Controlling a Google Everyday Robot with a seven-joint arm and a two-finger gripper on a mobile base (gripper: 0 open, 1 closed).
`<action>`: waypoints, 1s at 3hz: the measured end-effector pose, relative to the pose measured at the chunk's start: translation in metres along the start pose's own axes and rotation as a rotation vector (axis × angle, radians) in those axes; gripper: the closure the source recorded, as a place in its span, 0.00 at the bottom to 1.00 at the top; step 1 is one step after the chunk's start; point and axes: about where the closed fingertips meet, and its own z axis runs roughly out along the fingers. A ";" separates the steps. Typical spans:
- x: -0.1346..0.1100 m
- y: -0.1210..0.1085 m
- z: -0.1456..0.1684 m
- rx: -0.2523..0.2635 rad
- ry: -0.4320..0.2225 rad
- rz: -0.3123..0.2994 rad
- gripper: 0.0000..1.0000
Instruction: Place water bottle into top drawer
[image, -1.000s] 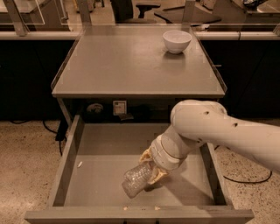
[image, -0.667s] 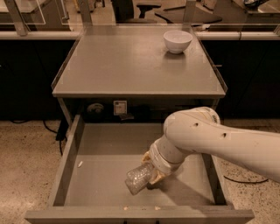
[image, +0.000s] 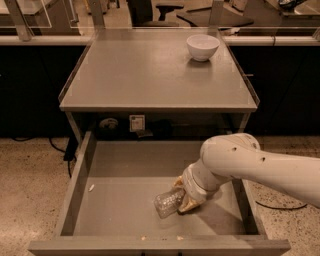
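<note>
The water bottle (image: 166, 203) lay tilted low inside the top drawer (image: 125, 202), right of the middle and toward the front edge. Its clear ribbed base pointed front-left and its neck end was hidden in the gripper (image: 184, 196). The gripper was down in the drawer too, its tan fingers (image: 188, 205) closed on either side of the bottle's upper part, so it had the bottle in its grasp. From where I stood I couldn't tell whether the bottle's base was touching the drawer's bare bottom or hanging just above it, though its shadow sat very close under it.

Over the last second the bottle had moved further right and come down with the gripper, while the white arm (image: 260, 167) had sunk lower over the drawer's right side. To me that looked like the end of the lowering. The bottle was already within the drawer's walls, and what seemed left was to let go and pull the arm out without dragging the bottle along. Lying on its side, it could well roll once freed.

A small pale scrap (image: 91, 188) lay near the drawer's left wall. Above, on the grey tabletop (image: 150, 75), a white bowl (image: 202, 46) stood at the back right corner, well apart from all this.
</note>
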 end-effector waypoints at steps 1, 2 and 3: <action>0.008 0.003 0.008 0.003 0.002 0.006 1.00; 0.010 0.003 0.008 0.000 0.006 0.007 1.00; 0.010 0.003 0.008 0.000 0.006 0.007 0.86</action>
